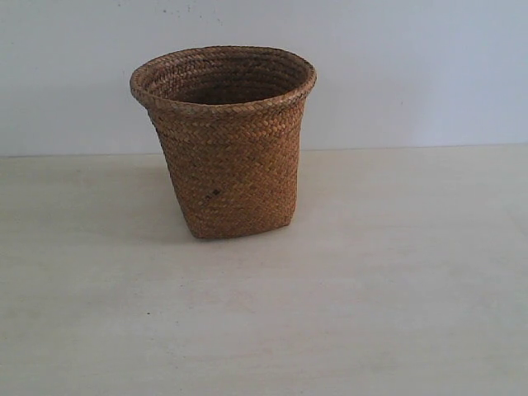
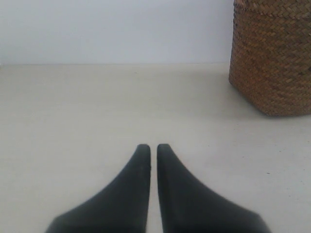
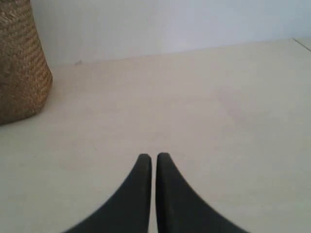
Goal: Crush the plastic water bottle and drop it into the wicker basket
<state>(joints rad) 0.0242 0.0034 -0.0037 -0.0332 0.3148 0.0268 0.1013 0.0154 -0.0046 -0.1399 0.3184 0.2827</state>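
Left gripper (image 2: 153,148): fingers drawn together, only thin slit left between, nothing held; finger bases cut off by frame edge. Wicker basket (image 1: 227,165): set upright on pale table (image 1: 396,289), toward rear near wall (image 1: 412,66); small dark spot (image 1: 213,195) seen on side. Interior hidden by rim and shadow, so contents cannot be told. Basket only partly caught in both wrist views. Right gripper (image 3: 153,158): fingers likewise brought together, nothing held.

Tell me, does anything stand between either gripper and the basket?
Nothing visible does. Only table surface lies between the left gripper and the basket, and likewise for the right gripper. The bottle shows in no view.
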